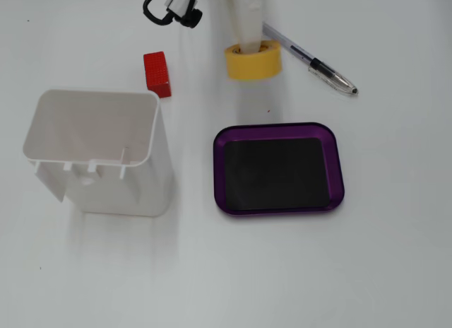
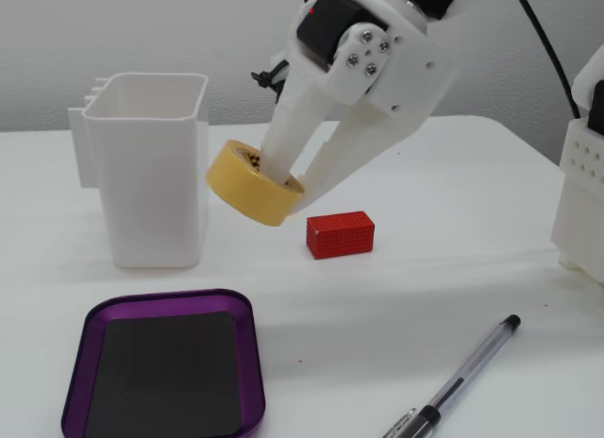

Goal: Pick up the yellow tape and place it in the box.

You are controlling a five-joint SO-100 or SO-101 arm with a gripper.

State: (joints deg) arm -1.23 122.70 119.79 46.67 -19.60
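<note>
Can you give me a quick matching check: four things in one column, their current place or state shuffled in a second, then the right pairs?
Things:
1. yellow tape
2. box
3. red block
4. pen

States:
A. lying flat on the table, its tip toward the tray side in the overhead-looking fixed view
B. empty, only its black mat showing
C. lifted off the table, tilted, one finger of the gripper through its core
D. resting on the table below the raised arm

Pairs: 1-C, 2-B, 3-D, 4-A
</note>
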